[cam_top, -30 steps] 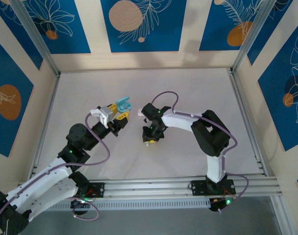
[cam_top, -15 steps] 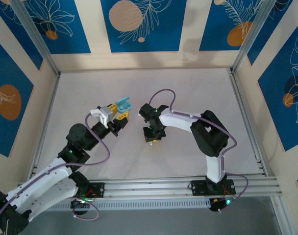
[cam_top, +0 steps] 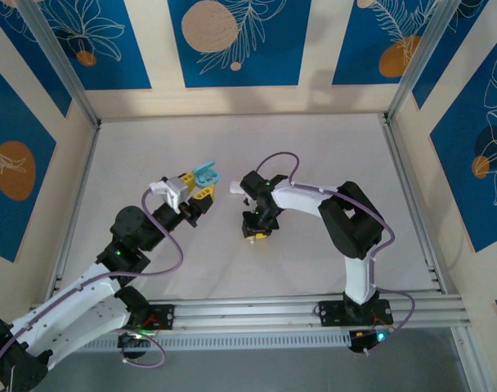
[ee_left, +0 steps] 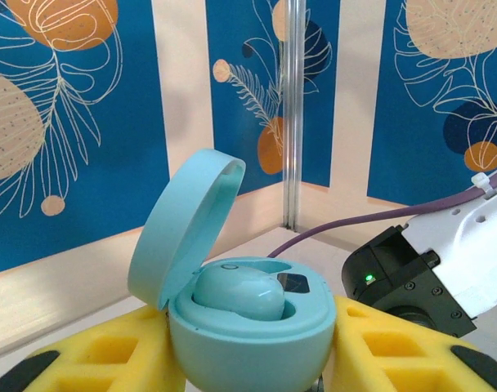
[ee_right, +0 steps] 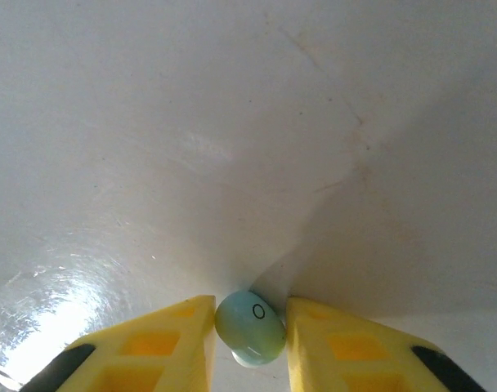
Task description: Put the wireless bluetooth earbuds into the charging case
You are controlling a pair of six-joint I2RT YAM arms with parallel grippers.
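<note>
Small teal plastic earbud [ee_right: 250,328]: sitting not yet gripped between the right gripper's yellow foam pads [ee_right: 163,339], right at the white table [cam_top: 314,147]; whether it is touching the surface or just above it, I cannot tell

Right gripper [cam_top: 255,232]: pointing down at the table a little right of the case; fingers part open around the small teal plastic earbud; over the last second the wrist has been shifting only slightly above the same patch, so the gripper looks to be still lining up rather than settled

Round teal plastic charging case [ee_left: 248,335]: being held up off the table, lid [ee_left: 183,220] hinged open and leaning back to the left; it has not moved in the last second

Left gripper [cam_top: 201,189]: staying put, its yellow fingers squeezing the case from both sides; it seems to be waiting as a steady holder

Second teal earbud [ee_left: 236,292]: already lying in the case's left well; a darker hollow beside it looks like the free well

Meaning for the task: one bud is looking done and the other is still to be gripped; the pick appears to be under way, and the grip and then the carry across to the open case are what I would expect next

Watch point: the bud is tiny and glossy; it may twist in the pads once gripped, so lining it up with the free well is the delicate part
</note>
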